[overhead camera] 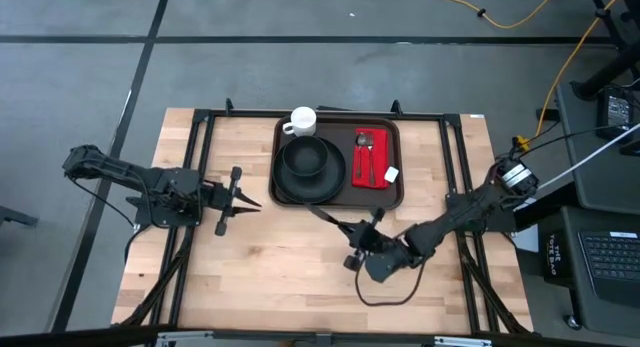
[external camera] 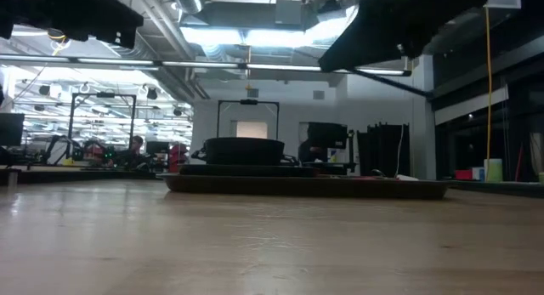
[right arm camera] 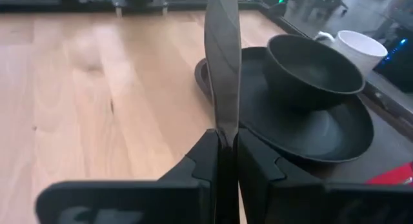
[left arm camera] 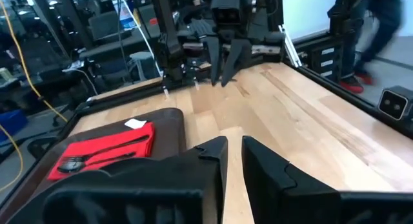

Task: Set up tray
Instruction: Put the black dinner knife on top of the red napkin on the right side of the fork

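High view first. Shows the tray (overhead camera: 338,129) lying at the far middle of the table (overhead camera: 280,277), already well stocked. Carries a round black plate (overhead camera: 290,192) on its left half, with a black bowl (overhead camera: 305,157) on the plate. Has a white mug (overhead camera: 303,120) at its far left corner. Bears a red napkin (overhead camera: 378,177) on its right half, with what look like a fork and spoon (overhead camera: 364,152) laid on top.

Finds the right gripper (overhead camera: 355,234) over the table just near of the tray. Pinches a table knife (overhead camera: 325,217) there, blade reaching toward the plate's near edge. Confirmed in the right wrist view: fingers clamped tight on the knife, blade standing out ahead of them, plate and bowl beside it.

Puts the left gripper (overhead camera: 250,200) well to the left of the tray, over bare wood. Grips nothing; fingers drawn almost together, only a thin slit between them in the left wrist view.

Reads as nearly finished: plate, bowl, mug, napkin and two pieces of cutlery in place. Leaves, by the look of it, only the knife to be laid on the tray, probably with the other cutlery. Cannot tell whether anything more is meant to follow.
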You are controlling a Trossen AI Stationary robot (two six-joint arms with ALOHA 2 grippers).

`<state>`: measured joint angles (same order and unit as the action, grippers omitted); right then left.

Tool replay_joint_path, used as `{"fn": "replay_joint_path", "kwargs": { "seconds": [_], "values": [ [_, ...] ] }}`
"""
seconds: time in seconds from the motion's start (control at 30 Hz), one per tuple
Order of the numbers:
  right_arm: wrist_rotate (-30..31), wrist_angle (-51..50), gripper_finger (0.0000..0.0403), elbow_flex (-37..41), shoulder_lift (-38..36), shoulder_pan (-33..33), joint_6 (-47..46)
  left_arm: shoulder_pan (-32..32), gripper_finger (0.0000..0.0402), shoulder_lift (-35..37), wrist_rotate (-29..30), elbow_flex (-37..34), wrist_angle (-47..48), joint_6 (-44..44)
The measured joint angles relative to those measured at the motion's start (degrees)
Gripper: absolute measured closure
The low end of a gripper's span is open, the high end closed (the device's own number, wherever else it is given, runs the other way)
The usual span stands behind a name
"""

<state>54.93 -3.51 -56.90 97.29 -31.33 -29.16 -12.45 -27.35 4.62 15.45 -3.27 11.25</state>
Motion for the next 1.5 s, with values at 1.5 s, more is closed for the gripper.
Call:
{"fn": "replay_joint_path", "kwargs": {
  "seconds": [1.5],
  "values": [
    [-6.5,-39.46,0.0358,0.04,-22.6,28.08,-35.09,0.07,0.0362,-0.04,4.87,-1.06,-1.5,4.55]
  ]
}}
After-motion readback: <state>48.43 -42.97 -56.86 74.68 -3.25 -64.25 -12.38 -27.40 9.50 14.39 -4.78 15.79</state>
